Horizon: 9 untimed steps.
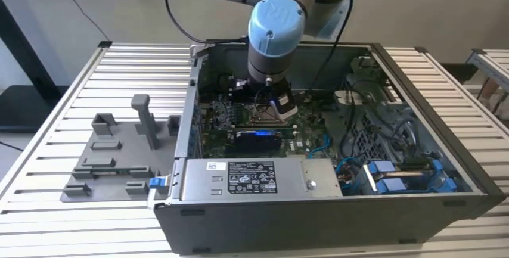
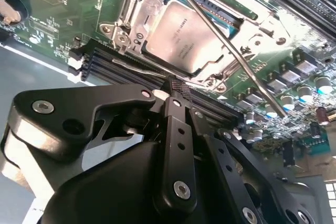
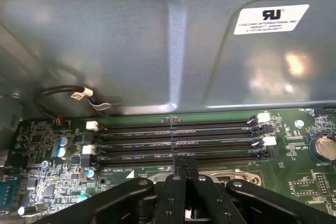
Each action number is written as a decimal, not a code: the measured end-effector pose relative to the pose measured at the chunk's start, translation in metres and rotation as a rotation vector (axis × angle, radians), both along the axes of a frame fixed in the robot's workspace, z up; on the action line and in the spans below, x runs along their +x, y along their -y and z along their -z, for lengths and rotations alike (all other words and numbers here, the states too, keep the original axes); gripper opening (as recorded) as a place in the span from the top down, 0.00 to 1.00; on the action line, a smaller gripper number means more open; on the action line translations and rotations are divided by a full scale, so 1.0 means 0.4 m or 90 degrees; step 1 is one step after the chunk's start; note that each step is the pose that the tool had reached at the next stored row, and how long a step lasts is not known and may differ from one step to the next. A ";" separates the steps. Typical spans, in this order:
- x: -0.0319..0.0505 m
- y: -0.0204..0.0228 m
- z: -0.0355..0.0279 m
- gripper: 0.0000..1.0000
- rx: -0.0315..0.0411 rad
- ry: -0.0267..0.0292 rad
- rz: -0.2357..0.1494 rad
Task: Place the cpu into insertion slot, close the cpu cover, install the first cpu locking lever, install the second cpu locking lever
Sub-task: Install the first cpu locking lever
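1. While your arm (image 1: 275, 25) reaches down into the open computer case (image 1: 318, 210) on the slatted bench (image 1: 119, 67), the tool (image 2: 173, 85) hangs just above the green circuit board (image 2: 63, 9), close beside the insertion slot (image 2: 157, 3).
2. You can see in the second wrist view that the cpu (image 2: 184, 38) already lies flat in the slot, its silver-tan top facing up.
3. You can see the cpu cover (image 2: 144, 17) lying down around the chip, its metal frame bordering the chip's edges and the chip showing through the square window.
4. One thin locking lever (image 2: 226, 48) runs as a bare metal rod slantwise across the chip and cover, from the slot's far corner out over the row of small capacitors (image 2: 294, 98).
5. Your tool's fingers (image 2: 176, 98) stand pressed together at their tips, with nothing between them; the tip sits over the dark memory slots (image 3: 178, 141) next to the socket.
6. In the first wrist view the same closed fingertips (image 3: 185, 163) point at those long black slots, with the grey case wall (image 3: 131, 40) behind them.
7. Beside the case, on the exterior view's left, a grey fixture plate (image 1: 115, 157) with upright blocks rests on the bench.
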<state>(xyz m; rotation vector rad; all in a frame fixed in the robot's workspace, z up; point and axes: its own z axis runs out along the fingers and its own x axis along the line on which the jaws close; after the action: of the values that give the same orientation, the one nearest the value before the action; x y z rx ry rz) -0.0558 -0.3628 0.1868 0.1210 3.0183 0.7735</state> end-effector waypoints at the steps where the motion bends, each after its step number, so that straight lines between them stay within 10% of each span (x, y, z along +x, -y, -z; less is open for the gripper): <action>1: 0.001 0.000 0.000 0.89 0.0000 0.0000 0.000; 9: 0.013 0.000 0.003 0.89 0.0000 0.0000 0.000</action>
<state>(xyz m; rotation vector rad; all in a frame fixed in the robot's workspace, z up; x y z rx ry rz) -0.0505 -0.3628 0.1856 0.1211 3.0183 0.7735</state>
